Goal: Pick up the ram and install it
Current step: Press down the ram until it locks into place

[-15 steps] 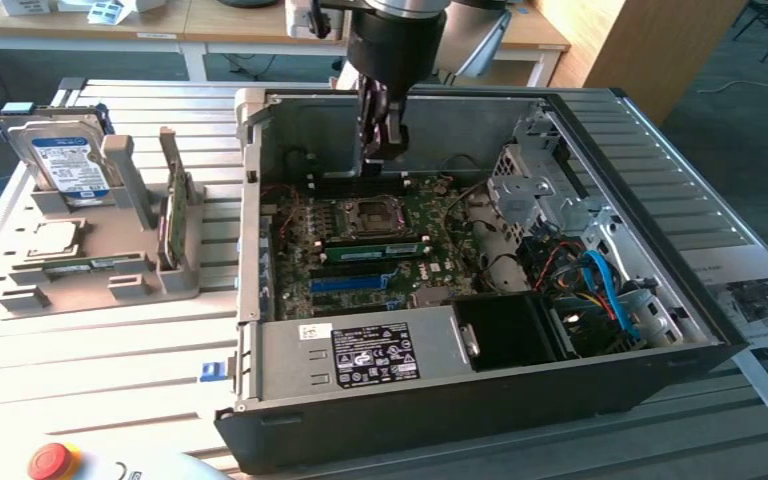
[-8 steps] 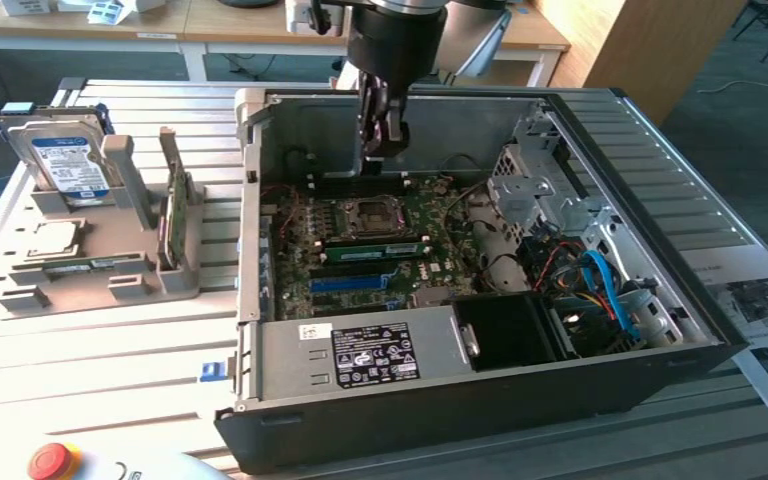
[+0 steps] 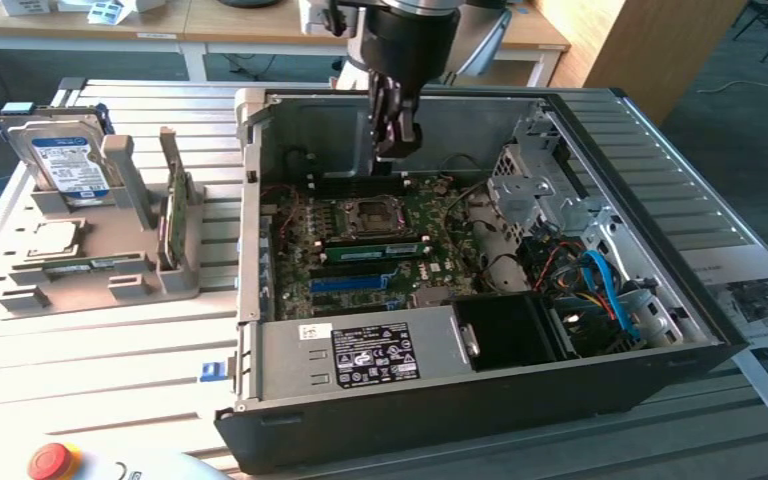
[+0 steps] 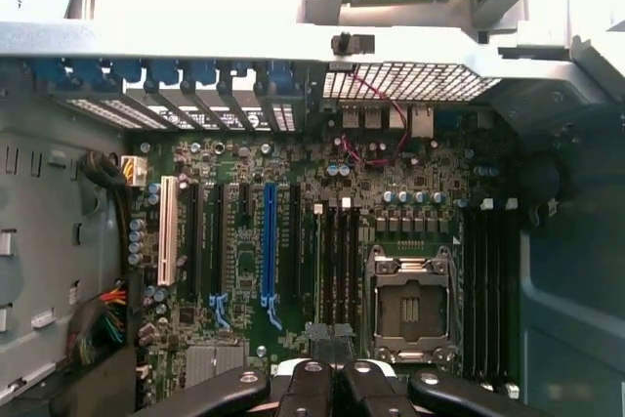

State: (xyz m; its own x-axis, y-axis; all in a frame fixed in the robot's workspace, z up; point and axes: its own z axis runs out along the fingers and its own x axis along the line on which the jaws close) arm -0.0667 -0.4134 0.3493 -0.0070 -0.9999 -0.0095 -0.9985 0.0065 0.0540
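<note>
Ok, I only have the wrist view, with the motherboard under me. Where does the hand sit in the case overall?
Observer: The hand hangs shut over the middle of the open case, above the CPU socket.
Operator: Where is the stick I'm after?
Observer: The ram stands on edge in the grey holder, outside the case at the exterior view's left, apart from the hand.
Operator: Anything else in that holder?
Observer: A hard drive stands upright at its far end.
</note>
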